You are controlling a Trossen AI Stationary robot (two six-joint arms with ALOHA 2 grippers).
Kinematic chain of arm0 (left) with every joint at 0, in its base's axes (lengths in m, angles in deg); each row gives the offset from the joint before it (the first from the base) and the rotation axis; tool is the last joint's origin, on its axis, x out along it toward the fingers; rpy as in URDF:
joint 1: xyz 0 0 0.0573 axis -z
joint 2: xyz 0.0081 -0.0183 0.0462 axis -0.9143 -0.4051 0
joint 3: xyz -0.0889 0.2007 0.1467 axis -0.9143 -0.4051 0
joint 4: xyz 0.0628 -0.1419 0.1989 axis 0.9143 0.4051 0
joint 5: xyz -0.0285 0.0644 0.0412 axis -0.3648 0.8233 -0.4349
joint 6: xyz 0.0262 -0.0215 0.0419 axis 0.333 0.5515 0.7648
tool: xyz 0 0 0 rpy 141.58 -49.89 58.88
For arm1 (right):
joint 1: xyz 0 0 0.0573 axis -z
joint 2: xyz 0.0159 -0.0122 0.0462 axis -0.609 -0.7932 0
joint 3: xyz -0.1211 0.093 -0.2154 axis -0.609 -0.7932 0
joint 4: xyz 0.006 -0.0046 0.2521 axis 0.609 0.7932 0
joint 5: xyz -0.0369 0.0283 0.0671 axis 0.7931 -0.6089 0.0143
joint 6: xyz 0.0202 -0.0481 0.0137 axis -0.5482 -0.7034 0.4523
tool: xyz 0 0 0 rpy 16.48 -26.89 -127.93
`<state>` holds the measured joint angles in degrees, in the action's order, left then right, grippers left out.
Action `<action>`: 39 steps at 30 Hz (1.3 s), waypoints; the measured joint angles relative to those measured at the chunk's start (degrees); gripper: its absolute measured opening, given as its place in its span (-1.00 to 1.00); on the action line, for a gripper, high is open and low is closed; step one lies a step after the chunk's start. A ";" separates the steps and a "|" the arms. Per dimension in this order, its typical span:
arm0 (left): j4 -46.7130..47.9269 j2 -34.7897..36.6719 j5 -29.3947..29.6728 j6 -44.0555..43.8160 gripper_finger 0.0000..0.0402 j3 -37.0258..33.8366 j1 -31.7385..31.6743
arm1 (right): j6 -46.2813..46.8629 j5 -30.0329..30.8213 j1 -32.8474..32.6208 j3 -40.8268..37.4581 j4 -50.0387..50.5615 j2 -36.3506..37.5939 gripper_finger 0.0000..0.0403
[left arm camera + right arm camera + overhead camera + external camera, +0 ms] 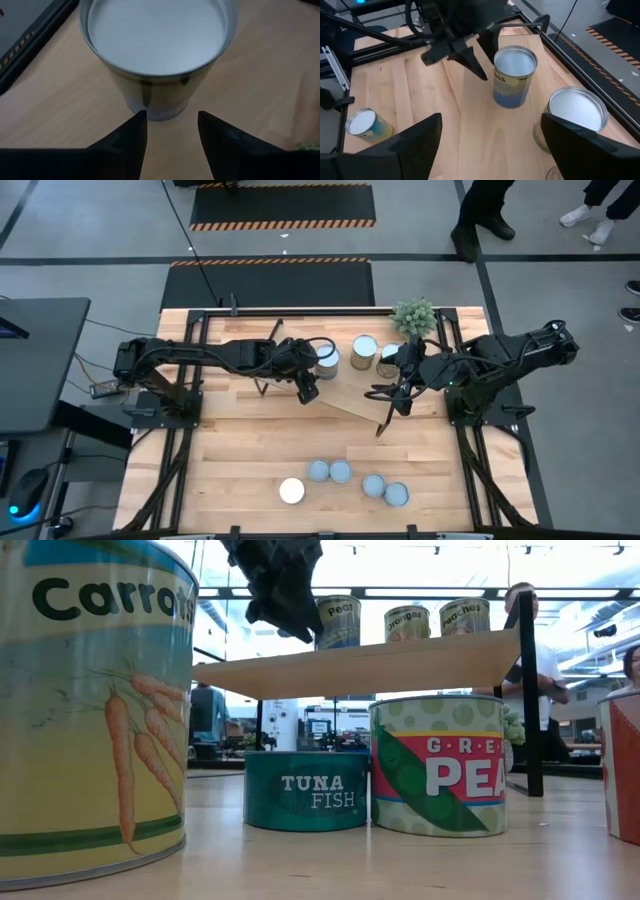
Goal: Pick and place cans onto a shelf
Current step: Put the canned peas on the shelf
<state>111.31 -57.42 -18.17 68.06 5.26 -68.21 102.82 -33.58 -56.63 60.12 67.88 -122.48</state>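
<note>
The shelf (352,392) is a light-wood board set askew at the table's far middle. Three cans stand upright on it: one with a silver top and yellow-blue label (327,358) (157,50) (515,75), a second (364,350) and a third (390,359). My left gripper (307,386) (170,120) is open just short of the first can's side, above the shelf, and does not touch it; it also shows in the right wrist view (465,55) and the low view (275,590). My right gripper (396,385) (490,130) is open wide over the shelf's right part and holds nothing.
Several cans stand on the table near its front edge: one white-topped (291,490) and the others blue-grey-topped (318,470) (340,471) (374,484) (396,494). A small green plant (414,316) stands at the far right. The shelf's black wire legs (527,690) reach the tabletop.
</note>
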 joint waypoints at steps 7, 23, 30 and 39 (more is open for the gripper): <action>-2.32 -1.60 0.19 -3.02 -0.10 -0.02 -0.93 | -0.03 0.04 0.00 -0.01 -0.64 -0.02 0.72; -8.62 -1.85 -12.41 -2.86 -0.10 0.06 1.49 | -0.38 0.44 0.00 -0.03 -0.97 -0.02 0.72; -10.98 -4.33 -8.35 6.55 -0.10 0.03 3.63 | -1.01 0.45 0.00 -0.03 -1.90 -0.04 0.72; -12.46 -6.37 -4.58 8.11 -0.10 0.03 2.13 | -1.10 0.52 0.00 -0.01 -2.27 -0.07 0.72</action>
<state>98.85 -63.79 -22.74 76.17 5.29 -66.09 101.72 -33.06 -56.63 60.11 65.61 -122.55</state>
